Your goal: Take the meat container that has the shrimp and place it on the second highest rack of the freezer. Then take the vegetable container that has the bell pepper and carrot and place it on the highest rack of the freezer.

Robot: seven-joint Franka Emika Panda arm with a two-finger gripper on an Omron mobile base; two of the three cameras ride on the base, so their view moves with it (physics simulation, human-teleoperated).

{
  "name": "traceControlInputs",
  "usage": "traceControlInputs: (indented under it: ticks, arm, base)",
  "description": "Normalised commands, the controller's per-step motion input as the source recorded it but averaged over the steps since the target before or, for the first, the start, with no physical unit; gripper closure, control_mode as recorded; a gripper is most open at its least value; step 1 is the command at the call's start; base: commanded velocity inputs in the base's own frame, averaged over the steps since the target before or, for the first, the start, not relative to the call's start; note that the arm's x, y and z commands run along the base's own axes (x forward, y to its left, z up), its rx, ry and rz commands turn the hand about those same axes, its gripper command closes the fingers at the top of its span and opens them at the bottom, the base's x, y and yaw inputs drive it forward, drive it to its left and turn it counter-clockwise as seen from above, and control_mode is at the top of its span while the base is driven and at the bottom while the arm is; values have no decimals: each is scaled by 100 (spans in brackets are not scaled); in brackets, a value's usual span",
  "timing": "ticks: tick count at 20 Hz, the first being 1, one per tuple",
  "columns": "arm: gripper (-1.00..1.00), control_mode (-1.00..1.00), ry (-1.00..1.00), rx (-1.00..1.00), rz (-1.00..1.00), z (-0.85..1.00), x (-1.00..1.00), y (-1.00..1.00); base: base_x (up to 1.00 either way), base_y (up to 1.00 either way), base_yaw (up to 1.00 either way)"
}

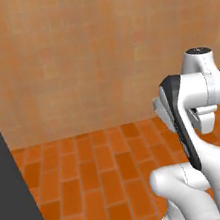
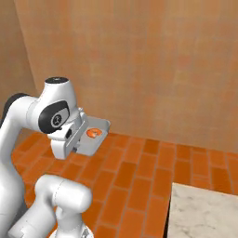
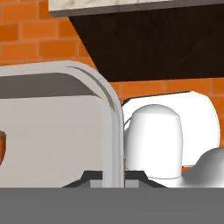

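Your gripper is clamped narrow on the rim of the meat container, which rides level in the air above the brick floor, the shrimp lying near the tray's middle. The tray juts forward from the hand toward the wall. A dark slab at your left edge may be the freezer, so I'd judge it lies left of the tray.

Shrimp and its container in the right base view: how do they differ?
The shrimp is a tiny orange-pink curl; the container is a flat grey tray, far larger. The shrimp lies loose inside; the container is pinched by its rim in the shut gripper. Both are carried off the floor together.
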Motion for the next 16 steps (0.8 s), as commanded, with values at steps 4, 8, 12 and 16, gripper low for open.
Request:
traceControlInputs:
  ticks: [4,8,12,16]
  arm:
    - [100,100,0,0,0,0,0,0]
    - [100,100,0,0,0,0,0,0]
    - [100,100,0,0,0,0,0,0]
    - [100,100,0,0,0,0,0,0]
  base:
    - [59,-20,21]
    - [3,-1,80]
    - [0,0,100]
    - [0,0,100]
